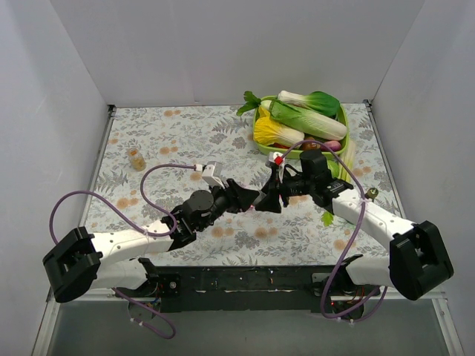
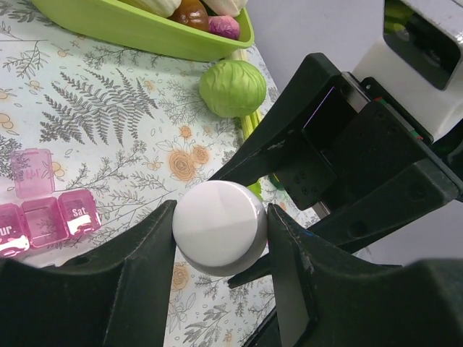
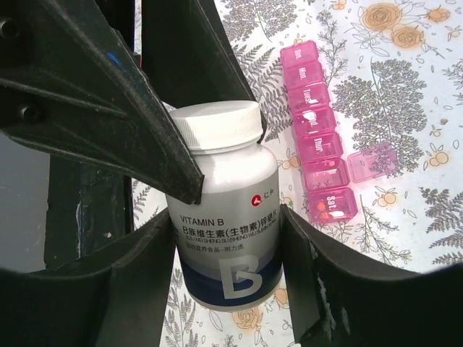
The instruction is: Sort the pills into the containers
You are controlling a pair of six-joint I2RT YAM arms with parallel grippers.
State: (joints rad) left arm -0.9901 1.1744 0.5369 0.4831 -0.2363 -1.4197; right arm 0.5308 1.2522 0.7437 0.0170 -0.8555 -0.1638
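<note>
Floral cloth covered the table [image 1: 148, 133]. One pink pill organizer [image 3: 318, 137], seven compartments with one lid raised, lay flat near the arms. One vitamin bottle [image 3: 228, 217] was pinched by the right gripper [image 3: 228, 253], its cap [image 3: 217, 124] squeezed by the left gripper [image 2: 221, 224]. One green tray [image 2: 130, 29] stood behind.

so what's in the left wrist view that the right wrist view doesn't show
Only left wrist: the green tray, a green cabbage, and the white cap top-on between the left jaws. Only right wrist: the bottle with its Vitamin B label, clamped by the right jaws, and all seven compartments of the pink organizer. Both: the cap, the organizer's Sat end and one open lid.
</note>
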